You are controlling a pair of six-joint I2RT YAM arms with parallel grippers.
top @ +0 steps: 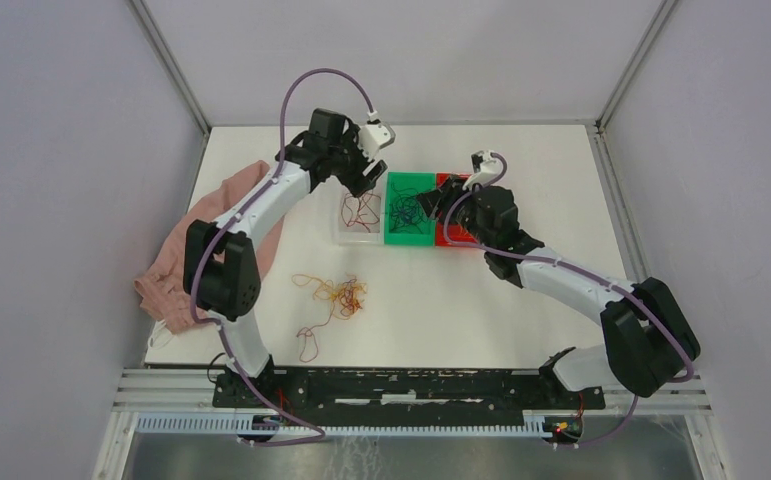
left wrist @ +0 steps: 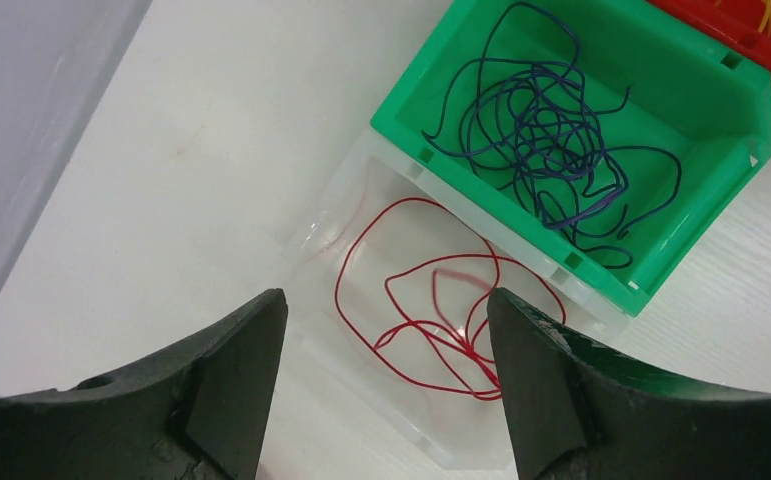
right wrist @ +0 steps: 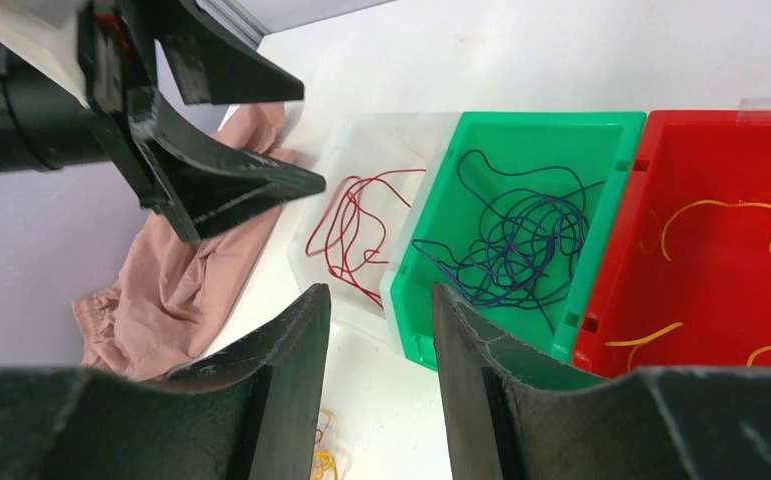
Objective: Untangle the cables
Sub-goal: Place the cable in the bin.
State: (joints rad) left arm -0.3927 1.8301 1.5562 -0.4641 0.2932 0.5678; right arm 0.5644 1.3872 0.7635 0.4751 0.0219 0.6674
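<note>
Cables (left wrist: 433, 322) red, loose in clear bin (left wrist: 313, 236) — left jaws apart, empty.

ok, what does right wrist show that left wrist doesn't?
Right wrist only: the pink cloth, the left end effector seen from outside, open over the clear bin, most of the red bin with yellow cables, and a bit of the loose tangle on the table.
Left wrist only: a close look straight down between its own fingers; of the red bin it catches just a corner.
Both: red cable in the clear bin, purple cables in the green bin.
</note>
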